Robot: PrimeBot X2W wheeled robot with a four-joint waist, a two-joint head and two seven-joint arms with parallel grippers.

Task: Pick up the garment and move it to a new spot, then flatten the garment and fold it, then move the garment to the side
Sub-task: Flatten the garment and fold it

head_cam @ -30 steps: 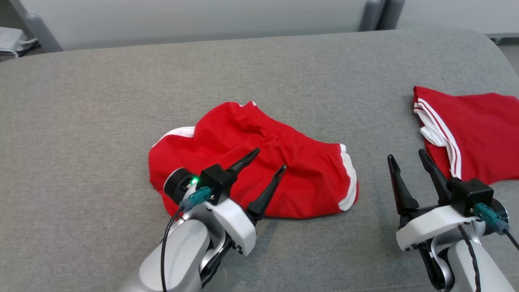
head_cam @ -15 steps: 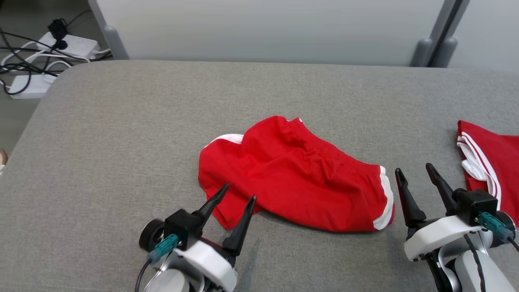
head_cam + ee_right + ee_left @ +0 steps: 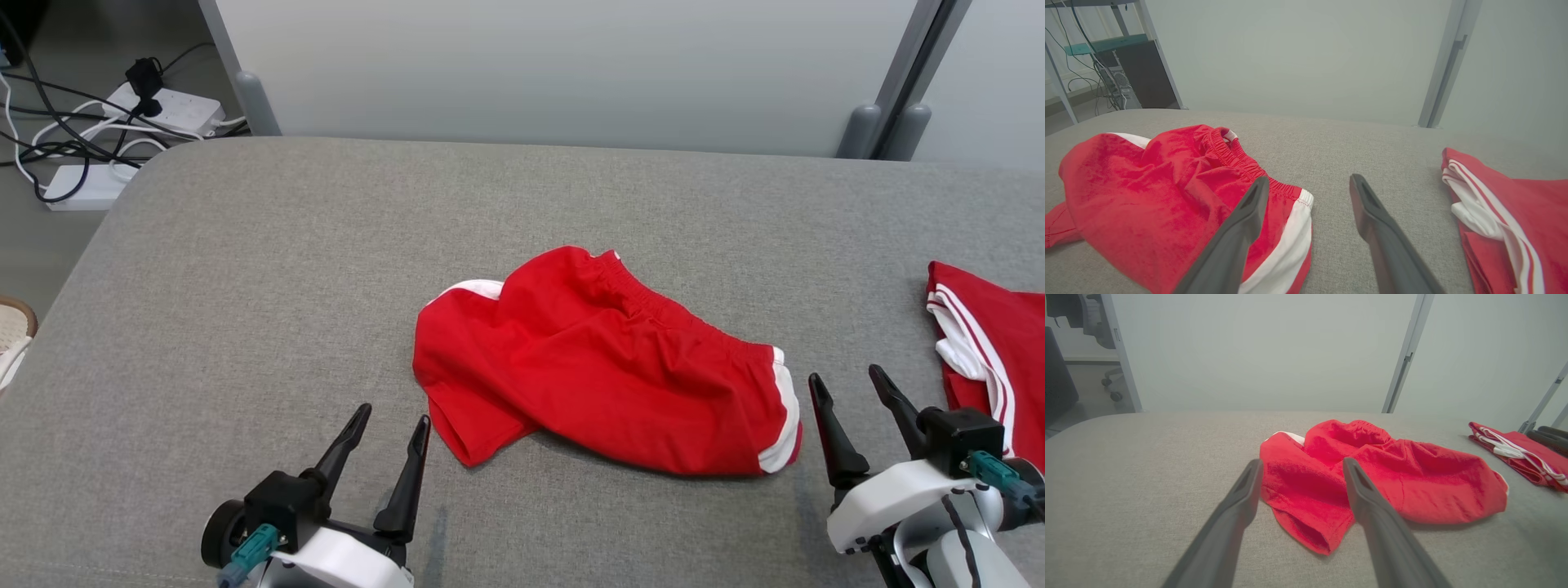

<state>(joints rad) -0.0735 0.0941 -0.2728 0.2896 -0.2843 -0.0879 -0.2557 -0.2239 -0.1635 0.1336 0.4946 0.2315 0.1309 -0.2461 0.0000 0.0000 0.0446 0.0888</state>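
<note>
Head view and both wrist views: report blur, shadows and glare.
Head view: sharp throughout, flat even light, no glare, just a thin shadow under the near edge of the red shorts. Left wrist view: the left gripper looks soft and out of focus close to the lens, the shorts crisper. Right wrist view: the right gripper is likewise soft; the partition post leans, wide-angle distortion.

Left gripper [image 3: 390,425] — right gripper [image 3: 849,382] — both agape

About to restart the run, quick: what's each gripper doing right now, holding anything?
Left gripper: open, holding nothing, near the crumpled red fabric shorts with white side stripes.
Right gripper: open, holding nothing, beside the shorts' striped end.
</note>
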